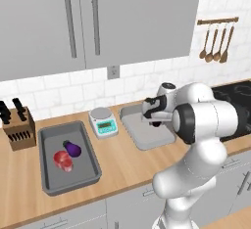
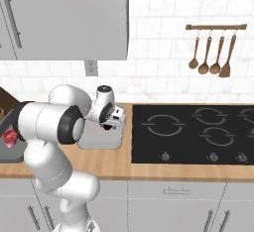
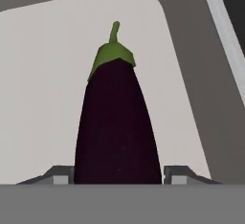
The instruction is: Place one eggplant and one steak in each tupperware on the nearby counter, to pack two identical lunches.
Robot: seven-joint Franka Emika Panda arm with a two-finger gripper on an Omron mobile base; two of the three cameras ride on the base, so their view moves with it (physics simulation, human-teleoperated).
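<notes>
A dark purple eggplant (image 3: 117, 122) with a green cap lies lengthwise in a shallow grey tupperware (image 3: 43, 74), stem pointing away from the hand. My gripper (image 3: 117, 176) straddles its near end, a fingertip close against each side; whether they still press it is unclear. The base views show the gripper (image 1: 154, 120) (image 2: 111, 122) low over that tupperware (image 1: 142, 140) (image 2: 96, 142) on the counter (image 1: 122, 164). To the left, a deeper grey container (image 1: 49, 186) holds another eggplant (image 1: 72, 148) and a red steak (image 1: 62, 160) (image 2: 10, 137).
A white kitchen scale (image 1: 103, 122) stands between the two containers, and a knife block (image 1: 18, 125) sits at the far left. The black stovetop (image 2: 193, 132) lies right of the tupperware. Wooden utensils (image 1: 215, 42) hang on the wall, with grey cabinets overhead.
</notes>
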